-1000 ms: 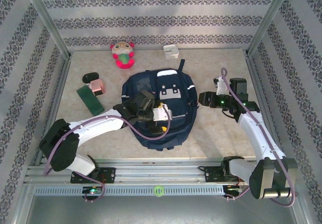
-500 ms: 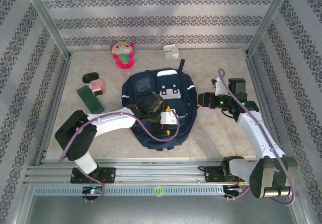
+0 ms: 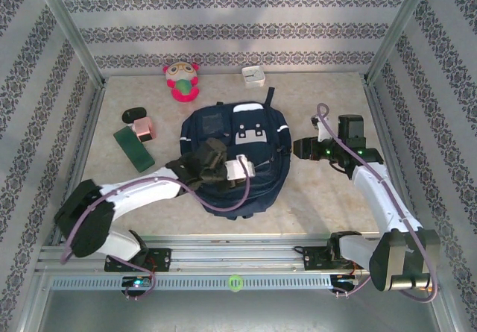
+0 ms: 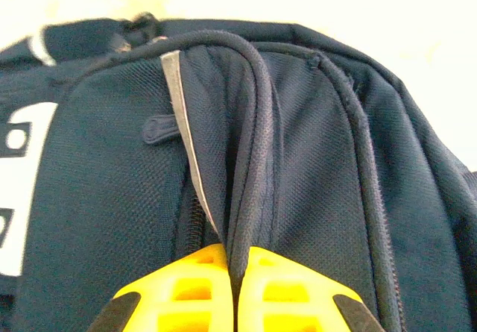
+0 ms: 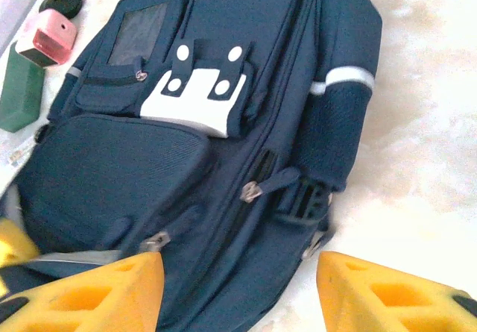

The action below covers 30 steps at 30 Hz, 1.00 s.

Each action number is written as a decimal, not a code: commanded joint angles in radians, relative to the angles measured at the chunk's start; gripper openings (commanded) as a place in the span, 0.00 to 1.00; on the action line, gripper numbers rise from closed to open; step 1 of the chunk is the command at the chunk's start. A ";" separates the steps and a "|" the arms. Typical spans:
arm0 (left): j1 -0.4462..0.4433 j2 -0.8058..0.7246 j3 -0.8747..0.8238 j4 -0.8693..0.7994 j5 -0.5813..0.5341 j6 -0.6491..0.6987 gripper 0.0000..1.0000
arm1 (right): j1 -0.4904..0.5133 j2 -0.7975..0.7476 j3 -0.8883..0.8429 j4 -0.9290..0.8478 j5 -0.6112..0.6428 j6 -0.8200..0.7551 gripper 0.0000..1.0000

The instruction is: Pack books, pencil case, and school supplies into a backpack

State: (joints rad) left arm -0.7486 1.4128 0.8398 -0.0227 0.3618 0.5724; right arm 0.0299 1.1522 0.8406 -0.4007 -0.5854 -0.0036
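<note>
Marbled beige bench (image 3: 320, 198), patterned walls; 1 navy backpack (image 3: 264, 183), 2 arms.
Left end effector (image 4: 237, 272): yellow fingers pressed together, pinching a ridge of backpack fabric. Right end effector (image 3: 297, 148): fingers spread, holding nothing, backpack just ahead of it. Pink block (image 3: 144, 129), green flat piece (image 3: 133, 148): on bench, well left of the left end effector.

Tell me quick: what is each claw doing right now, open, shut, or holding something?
The left gripper: closed, pinching a fold of the backpack.
The right gripper: open, holding nothing, by the backpack's side.
</note>
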 commanded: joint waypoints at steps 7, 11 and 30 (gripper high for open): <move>0.135 -0.188 -0.025 0.053 0.272 -0.087 0.00 | 0.022 0.144 0.137 -0.101 -0.213 -0.586 0.57; 0.155 -0.207 -0.023 0.048 0.289 -0.072 0.00 | 0.063 0.215 0.170 -0.196 -0.164 -0.882 0.57; 0.163 -0.175 0.013 -0.005 0.302 -0.005 0.00 | 0.128 0.597 0.419 -0.410 -0.095 -1.293 0.53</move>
State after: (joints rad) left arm -0.5995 1.2537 0.8024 -0.0750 0.5953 0.5415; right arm 0.1486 1.7256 1.2110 -0.7311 -0.6632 -1.1919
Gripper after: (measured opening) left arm 0.052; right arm 0.533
